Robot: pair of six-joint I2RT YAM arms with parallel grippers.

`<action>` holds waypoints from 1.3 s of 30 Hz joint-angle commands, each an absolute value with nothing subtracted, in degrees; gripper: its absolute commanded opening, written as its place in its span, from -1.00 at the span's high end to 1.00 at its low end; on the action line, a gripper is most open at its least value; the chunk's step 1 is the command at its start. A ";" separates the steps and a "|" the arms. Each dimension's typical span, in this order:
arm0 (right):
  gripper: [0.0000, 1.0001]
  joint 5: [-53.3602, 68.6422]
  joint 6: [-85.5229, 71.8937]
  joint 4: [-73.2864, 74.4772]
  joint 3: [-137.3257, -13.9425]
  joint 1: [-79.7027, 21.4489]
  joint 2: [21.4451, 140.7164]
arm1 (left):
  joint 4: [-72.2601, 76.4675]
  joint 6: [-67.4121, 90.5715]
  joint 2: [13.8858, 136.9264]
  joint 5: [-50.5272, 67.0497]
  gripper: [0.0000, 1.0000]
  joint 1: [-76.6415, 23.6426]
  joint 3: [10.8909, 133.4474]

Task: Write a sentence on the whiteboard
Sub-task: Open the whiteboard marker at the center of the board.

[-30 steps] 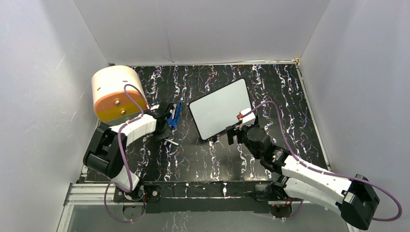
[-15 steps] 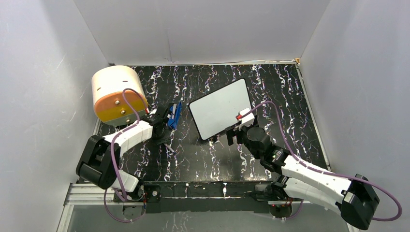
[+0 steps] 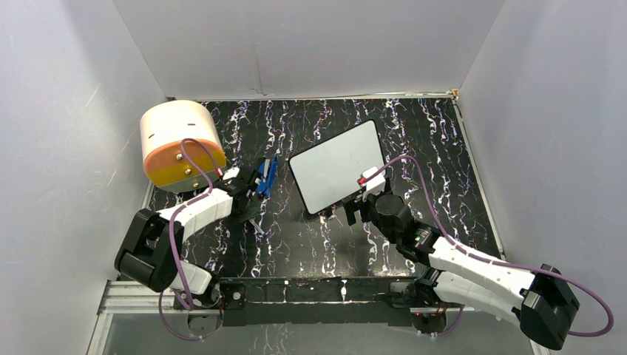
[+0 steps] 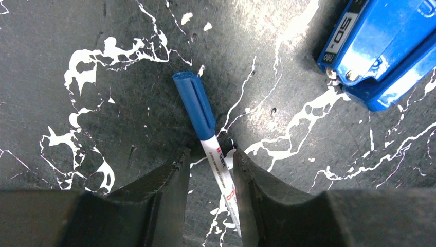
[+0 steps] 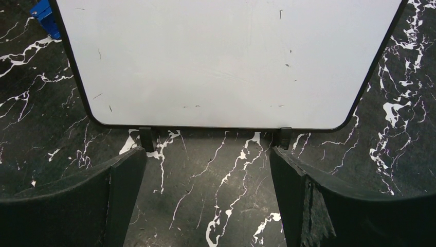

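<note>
Whiteboard (image 5: 226, 62) blank — right gripper (image 5: 208, 172) spread wide at its 6 o'clock edge; left gripper (image 4: 211, 172) jaws apart, straddling blue-capped marker (image 4: 195, 105), unclamped.

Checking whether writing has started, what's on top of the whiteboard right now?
Nothing rests on the whiteboard: blank face, a few tiny dark specks, no blue lettering. The open right gripper sits short of its near edge, covering none of it.
</note>
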State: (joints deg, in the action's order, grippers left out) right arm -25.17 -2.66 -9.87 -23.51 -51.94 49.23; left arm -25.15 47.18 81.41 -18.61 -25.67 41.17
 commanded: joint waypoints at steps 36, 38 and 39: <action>-0.97 -8.70 -5.50 -28.40 -21.59 -52.20 47.38 | -14.58 53.13 56.66 -6.39 1.00 -25.75 42.77; -0.97 -7.35 -6.17 -29.72 -22.21 -52.29 48.18 | -13.51 54.36 54.87 -6.24 1.00 -25.75 43.59; -0.97 -6.70 -6.50 -30.27 -22.61 -52.27 48.64 | -12.95 55.15 54.17 -6.25 1.00 -25.75 44.23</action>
State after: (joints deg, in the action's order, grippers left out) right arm -11.00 -5.50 -22.35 -21.08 -51.94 47.55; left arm -16.01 51.68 57.52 -6.90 -25.63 41.06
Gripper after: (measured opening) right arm 0.985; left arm 0.051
